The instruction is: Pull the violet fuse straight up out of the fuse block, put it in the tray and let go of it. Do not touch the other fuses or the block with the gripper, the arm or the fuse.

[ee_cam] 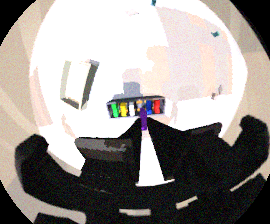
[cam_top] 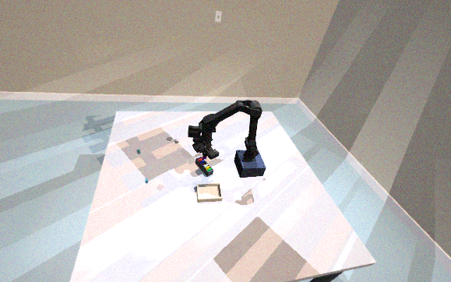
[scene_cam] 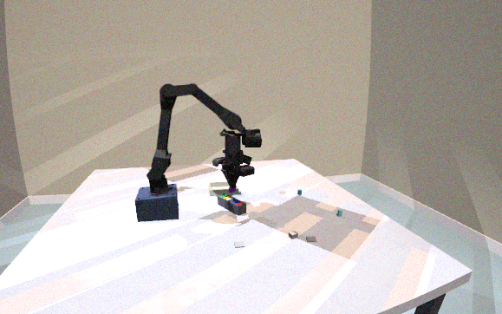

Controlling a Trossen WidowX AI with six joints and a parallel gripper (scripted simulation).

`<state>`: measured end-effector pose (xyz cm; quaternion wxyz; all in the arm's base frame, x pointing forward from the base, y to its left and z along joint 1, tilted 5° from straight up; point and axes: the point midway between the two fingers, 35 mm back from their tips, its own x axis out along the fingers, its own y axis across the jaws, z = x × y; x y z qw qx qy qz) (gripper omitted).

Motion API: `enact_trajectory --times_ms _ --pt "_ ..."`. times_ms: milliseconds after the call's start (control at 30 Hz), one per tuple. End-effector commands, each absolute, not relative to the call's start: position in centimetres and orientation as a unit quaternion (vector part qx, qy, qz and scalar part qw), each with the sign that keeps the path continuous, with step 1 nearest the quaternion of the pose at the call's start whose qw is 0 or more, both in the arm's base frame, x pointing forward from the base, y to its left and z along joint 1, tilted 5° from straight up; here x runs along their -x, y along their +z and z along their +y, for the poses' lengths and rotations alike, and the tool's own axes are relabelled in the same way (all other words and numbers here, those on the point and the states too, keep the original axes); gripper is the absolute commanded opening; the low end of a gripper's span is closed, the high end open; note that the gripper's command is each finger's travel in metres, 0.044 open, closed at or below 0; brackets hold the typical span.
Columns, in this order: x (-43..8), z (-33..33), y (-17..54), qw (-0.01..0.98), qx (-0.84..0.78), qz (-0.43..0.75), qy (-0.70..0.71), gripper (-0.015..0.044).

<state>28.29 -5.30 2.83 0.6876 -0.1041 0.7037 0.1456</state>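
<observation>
My gripper points down and is shut on the violet fuse. The fuse is upright between the fingertips, above the dark fuse block. In the exterior view its lower end shows over the block's top, apparently out of its slot; the exact gap is hard to tell. Green, yellow, white, blue and red fuses stand in the block. The beige tray lies beyond the block's green end.
The arm's blue base stands beside the block. Two small teal pieces and small grey pieces lie on the table away from the block. A flat pale piece also lies there.
</observation>
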Motion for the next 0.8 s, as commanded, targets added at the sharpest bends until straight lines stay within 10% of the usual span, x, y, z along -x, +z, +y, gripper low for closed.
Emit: enact_trajectory --times_ms 0,767 --pt "-28.6 -5.0 3.2 0.69 0.106 0.701 0.147 0.0" --pt "-31.1 7.3 4.0 0.692 0.102 0.698 0.15 0.0"
